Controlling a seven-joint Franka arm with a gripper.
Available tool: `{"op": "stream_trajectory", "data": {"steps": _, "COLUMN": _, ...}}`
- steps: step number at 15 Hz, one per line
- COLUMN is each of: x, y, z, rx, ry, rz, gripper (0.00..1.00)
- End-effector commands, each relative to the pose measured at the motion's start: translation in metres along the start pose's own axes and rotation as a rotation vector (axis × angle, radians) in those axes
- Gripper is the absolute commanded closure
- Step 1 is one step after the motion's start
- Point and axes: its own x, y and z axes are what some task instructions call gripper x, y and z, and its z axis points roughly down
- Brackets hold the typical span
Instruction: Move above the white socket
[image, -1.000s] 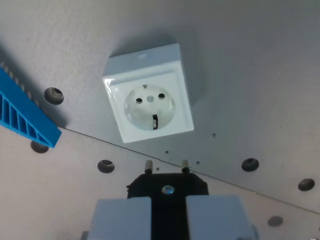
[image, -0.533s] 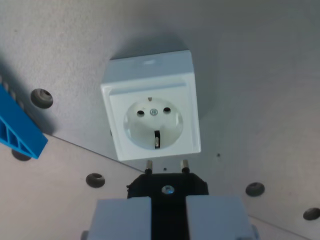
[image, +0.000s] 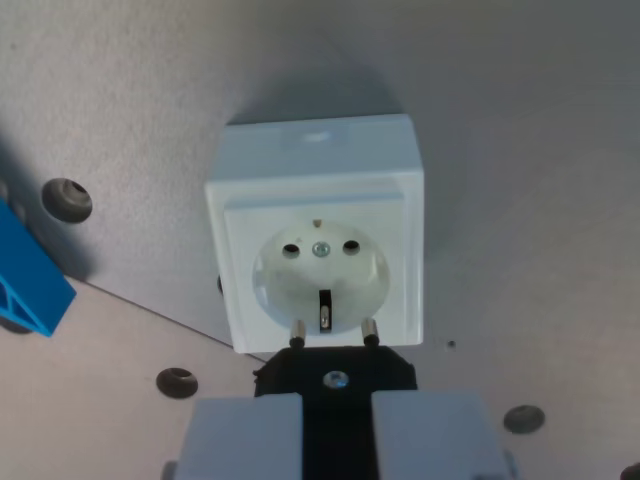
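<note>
The white socket is a square box on the grey board, filling the middle of the wrist view. Its round recess shows two pin holes, a centre screw and an earth clip. My gripper sits at the bottom centre, its two grey fingers shut on a black plug. The plug's two metal pins point up the picture and overlap the socket's lower edge, just below the recess.
A blue plastic part juts in at the wrist view's left edge. Several dark screw holes dot the grey board around the socket. A seam between two board panels runs diagonally under the socket.
The camera has moved nearer the socket, which now looks larger and lower in the view. The plug's pins now overlap its lower edge. The blue part has slid further out at the left.
</note>
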Motion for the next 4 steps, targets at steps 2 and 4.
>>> {"op": "stream_trajectory", "data": {"steps": 2, "x": -0.0046, "y": -0.0047, "z": 0.0102, "rx": -0.085, "ry": 0.081, "rz": -0.066, "gripper": 1.0}}
{"op": "stream_trajectory", "data": {"steps": 4, "x": -0.0046, "y": -0.0053, "z": 0.0123, "rx": -0.08, "ry": 0.082, "rz": -0.061, "gripper": 1.0}}
